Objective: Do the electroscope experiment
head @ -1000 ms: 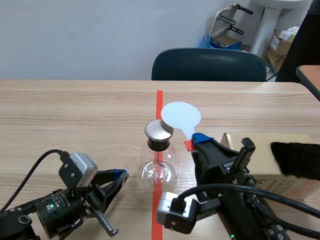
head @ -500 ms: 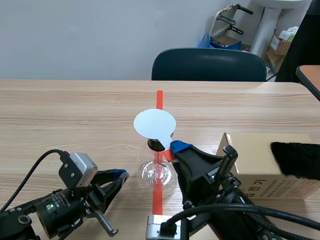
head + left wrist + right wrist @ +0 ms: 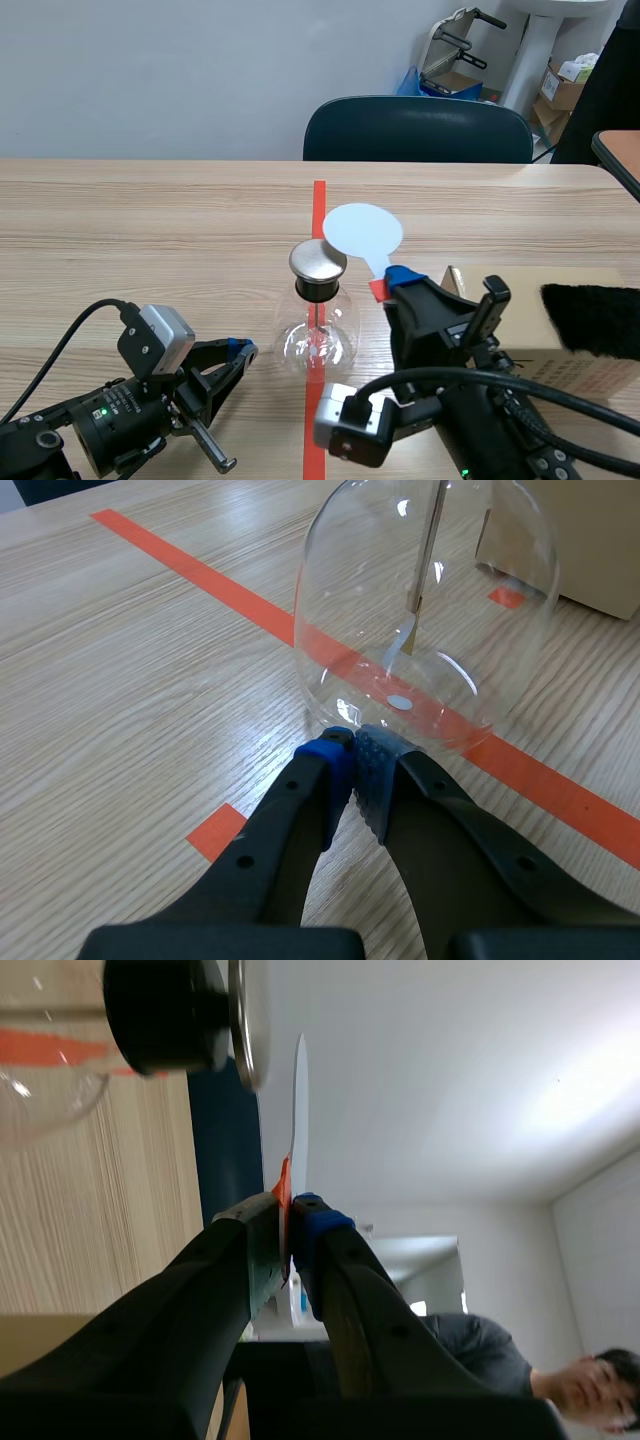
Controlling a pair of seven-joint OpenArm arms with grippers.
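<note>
The electroscope (image 3: 318, 320) is a clear glass flask with a black stopper and a round metal cap (image 3: 318, 261), standing on the red tape line. Inside the glass (image 3: 425, 620) a thin rod with a foil strip hangs down. My right gripper (image 3: 388, 284) is shut on the red handle of a white round paddle (image 3: 362, 231), held just right of the metal cap and slightly above it. In the right wrist view the paddle (image 3: 299, 1100) shows edge-on beside the cap (image 3: 247, 1015). My left gripper (image 3: 238, 350) rests low at the flask's left, its fingers (image 3: 352, 770) shut on nothing.
A cardboard box (image 3: 540, 315) with a black furry cloth (image 3: 592, 318) on it stands at the right. A dark chair (image 3: 418, 128) is behind the table's far edge. A person (image 3: 540, 1365) appears in the right wrist view.
The paddle was over the metal cap half a second ago; my right gripper has swung it back to the right, to where it was a second ago. The left arm has not moved.
</note>
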